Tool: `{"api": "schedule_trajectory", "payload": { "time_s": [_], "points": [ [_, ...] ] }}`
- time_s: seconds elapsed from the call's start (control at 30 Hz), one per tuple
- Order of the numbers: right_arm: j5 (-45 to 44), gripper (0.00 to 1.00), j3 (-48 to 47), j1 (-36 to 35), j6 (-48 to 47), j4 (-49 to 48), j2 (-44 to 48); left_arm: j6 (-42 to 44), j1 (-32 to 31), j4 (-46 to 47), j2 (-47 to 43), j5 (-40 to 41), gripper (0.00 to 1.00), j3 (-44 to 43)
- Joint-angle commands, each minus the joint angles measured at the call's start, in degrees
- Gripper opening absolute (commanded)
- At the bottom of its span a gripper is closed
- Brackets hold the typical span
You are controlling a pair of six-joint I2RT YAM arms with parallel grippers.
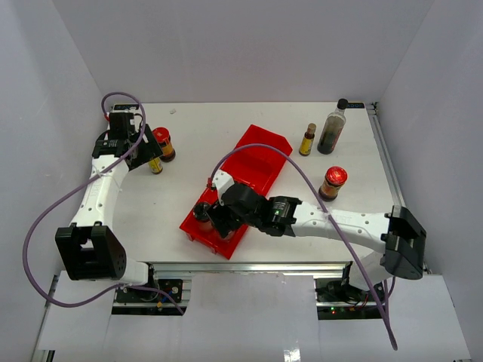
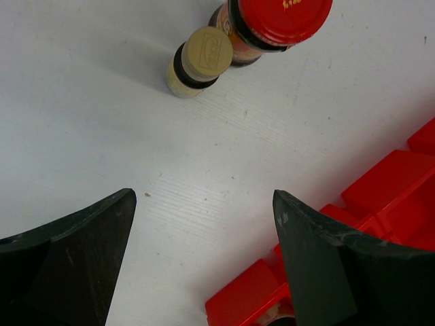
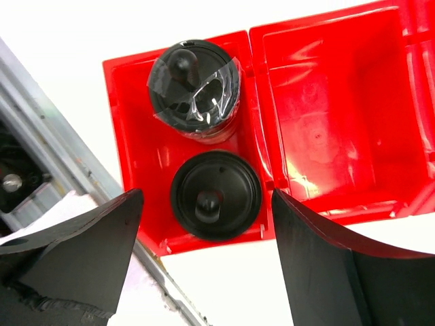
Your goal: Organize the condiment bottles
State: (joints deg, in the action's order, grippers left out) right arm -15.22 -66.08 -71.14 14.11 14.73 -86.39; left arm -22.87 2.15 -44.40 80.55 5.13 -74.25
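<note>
Two black-lidded jars [image 3: 196, 88] [image 3: 216, 195] stand in the near end compartment of the red bin [image 3: 326, 102]. My right gripper [image 3: 207, 204] hovers open and empty above them; in the top view it [image 1: 219, 219] covers most of them, with one jar [image 1: 201, 213] showing. My left gripper [image 2: 204, 197] is open and empty over bare table, short of a red-lidded jar [image 2: 282, 20] and a slim tan-capped yellow bottle [image 2: 200, 60], which touch each other. At the far right stand another slim yellow bottle [image 1: 307, 140], the tall dark-liquid bottle [image 1: 332, 127] and a second red-lidded jar [image 1: 333, 182].
The long red bin [image 1: 253, 170] lies diagonally mid-table, its farther compartments holding nothing. Its edge shows at the lower right of the left wrist view [image 2: 387, 197]. A metal rail [image 1: 249, 265] runs along the table's near edge. White walls close in the table.
</note>
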Motion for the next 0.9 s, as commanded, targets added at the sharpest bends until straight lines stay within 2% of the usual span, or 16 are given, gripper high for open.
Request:
{"api": "schedule_trajectory", "payload": {
  "time_s": [0.0, 0.43, 0.87],
  "points": [
    [0.7, 0.82, -3.1, -0.8, -1.0, 1.6, 8.0, 1.3, 0.3, 1.7, 2.2, 2.8, 0.9, -5.3],
    [-3.2, 0.84, 1.5, -0.8, -1.1, 4.1, 27.5, 3.3, 0.3, 1.6, 13.4, 4.7, 0.81, -11.1],
    [-8.2, 0.87, 3.5, -0.7, -2.2, 6.0, 33.4, 4.1, 0.4, 2.9, 18.6, 6.9, 0.76, -13.5]
  ]
}}
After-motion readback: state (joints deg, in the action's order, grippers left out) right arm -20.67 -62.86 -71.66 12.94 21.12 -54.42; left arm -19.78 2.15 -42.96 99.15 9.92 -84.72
